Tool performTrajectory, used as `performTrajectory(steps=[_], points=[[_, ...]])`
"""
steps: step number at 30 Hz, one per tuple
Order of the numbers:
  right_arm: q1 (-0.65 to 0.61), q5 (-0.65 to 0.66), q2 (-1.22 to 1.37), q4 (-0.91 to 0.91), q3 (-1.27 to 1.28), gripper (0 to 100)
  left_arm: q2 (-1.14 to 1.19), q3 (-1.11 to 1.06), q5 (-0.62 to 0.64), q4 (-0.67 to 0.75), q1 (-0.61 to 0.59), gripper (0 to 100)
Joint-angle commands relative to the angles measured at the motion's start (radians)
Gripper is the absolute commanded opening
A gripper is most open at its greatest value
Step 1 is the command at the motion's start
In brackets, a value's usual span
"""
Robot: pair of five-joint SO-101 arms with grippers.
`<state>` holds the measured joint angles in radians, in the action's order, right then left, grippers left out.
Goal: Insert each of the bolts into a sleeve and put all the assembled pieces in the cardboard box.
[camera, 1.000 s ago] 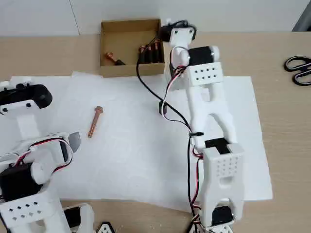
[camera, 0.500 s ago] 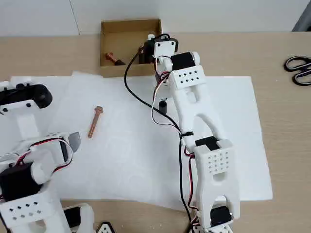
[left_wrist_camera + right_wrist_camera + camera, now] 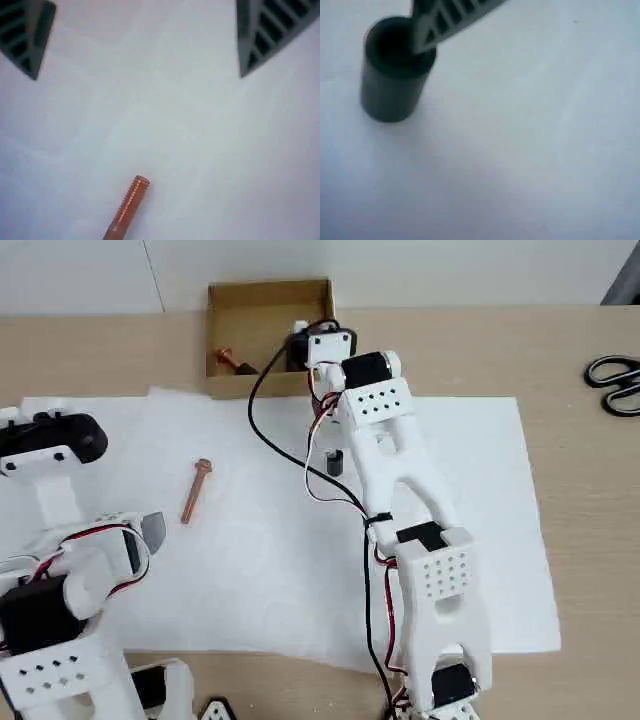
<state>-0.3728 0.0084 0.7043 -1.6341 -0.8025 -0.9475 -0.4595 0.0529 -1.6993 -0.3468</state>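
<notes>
Between the jaws of the left gripper (image 3: 140, 45), gaping wide, nothing is being held; a bolt (image 3: 127, 207) is lying beyond their tips, untouched. The right gripper (image 3: 303, 343) is hovering in front of the cardboard box (image 3: 270, 287), and I cannot tell how its jaws stand. In front of it one empty sleeve (image 3: 334, 462) is standing upright. Inside the box, finished pieces (image 3: 232, 360) are sitting; this pair, I judge, is remaining.

Small robotics lab or hobby workshop set up on a bench.

A left arm (image 3: 60, 610) and a right arm (image 3: 420, 540), both of white printed parts with bare motors and loose cables (image 3: 250, 410), stand on a pale wood-look bench (image 3: 580, 460) against a plain white wall (image 3: 450, 270). A white foam sheet (image 3: 260, 540) serves as work mat, with scissors (image 3: 615, 383) at one side and a small cardboard box (image 3: 268, 290) at the back.
</notes>
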Motion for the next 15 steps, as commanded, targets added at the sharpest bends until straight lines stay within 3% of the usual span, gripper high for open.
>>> performTrajectory(steps=[1,15], points=[[-0.005,0.006,-0.004,-0.004,0.009,21.2,-0.012,0.033,0.000,0.000,-0.003,24],[-0.010,0.005,-0.004,-0.007,0.081,21.2,-0.012,0.033,0.000,0.000,-0.003,24]])
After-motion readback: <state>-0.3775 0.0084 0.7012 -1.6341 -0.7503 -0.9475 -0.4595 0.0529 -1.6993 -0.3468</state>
